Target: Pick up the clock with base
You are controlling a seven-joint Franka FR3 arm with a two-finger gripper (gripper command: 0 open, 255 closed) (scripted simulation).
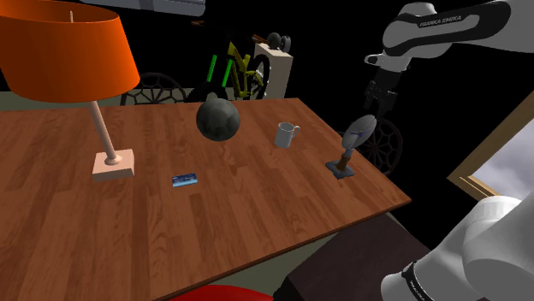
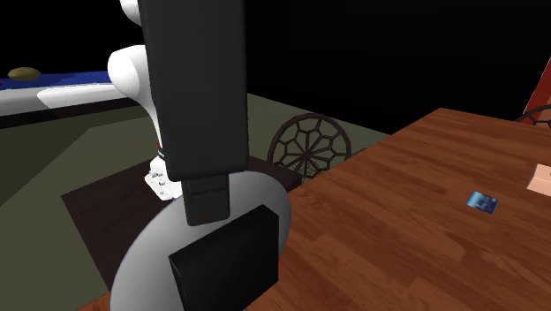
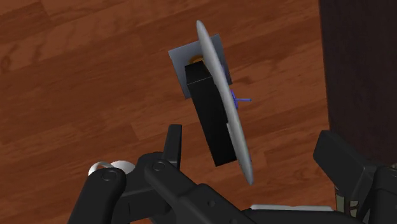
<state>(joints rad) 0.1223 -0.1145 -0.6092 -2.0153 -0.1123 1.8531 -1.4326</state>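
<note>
The clock with base (image 1: 349, 147) stands near the wooden table's (image 1: 214, 222) edge at the shoulder view's right: a pale grey disc on a thin stem and a small square foot. My black gripper (image 1: 376, 101) hangs just above its top, not touching it. In the wrist view the disc (image 3: 222, 105) is seen edge-on with a black box on its back, and its near end lies between my fingers (image 3: 173, 145), which stand wide apart. The gripper (image 3: 254, 156) is open and holds nothing. The second exterior view has the clock (image 2: 146, 256) close up, with one black finger (image 2: 199, 106) above it.
A lamp with an orange shade (image 1: 64, 47), a dark sphere (image 1: 217, 119), a white mug (image 1: 286, 134) and a small blue card (image 1: 184, 180) stand on the table. A round spoked chair back (image 2: 309, 146) is beside the table edge near the clock. A bicycle (image 1: 235, 73) stands behind.
</note>
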